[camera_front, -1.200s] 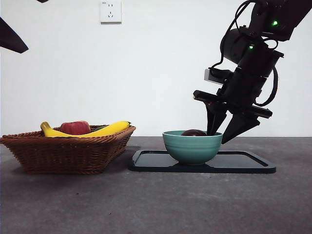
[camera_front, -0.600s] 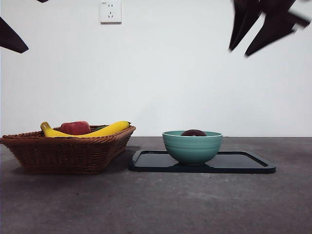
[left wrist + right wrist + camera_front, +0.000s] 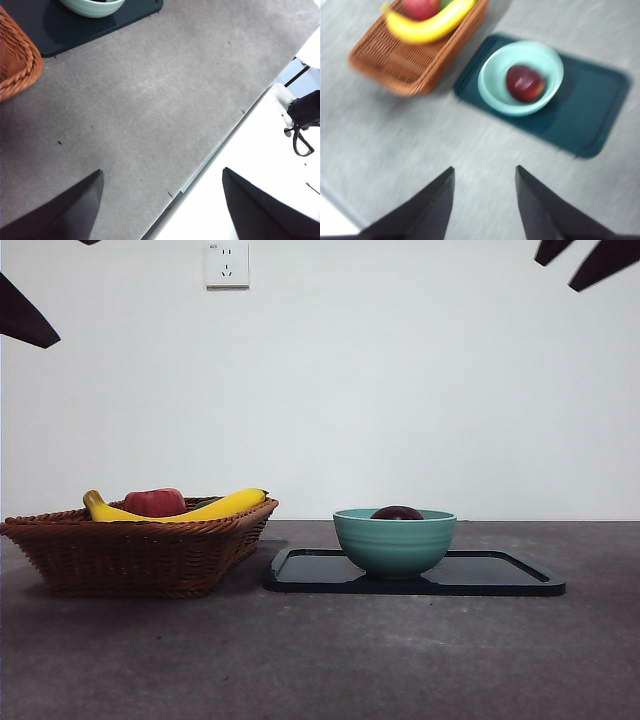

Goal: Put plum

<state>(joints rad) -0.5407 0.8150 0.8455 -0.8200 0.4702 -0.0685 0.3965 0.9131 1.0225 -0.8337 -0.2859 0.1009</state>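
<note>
One dark maroon round plum (image 3: 524, 83) lies inside the teal ceramic bowl (image 3: 521, 78) at frame centre, both tools, right tool (image 3: 484, 200) and left tool (image 3: 162, 210), gape empty, so placing looks finished and only parking remains.

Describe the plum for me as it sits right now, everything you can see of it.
The plum is a small, round, smooth fruit of dark maroon with a slight gloss. It lies inside the teal bowl, resting on the bowl's bottom, roughly in the middle. From the front only its dark top shows above the rim. Nothing grips it; the right wrist picture is blurred, so finer marks cannot be told.
</note>
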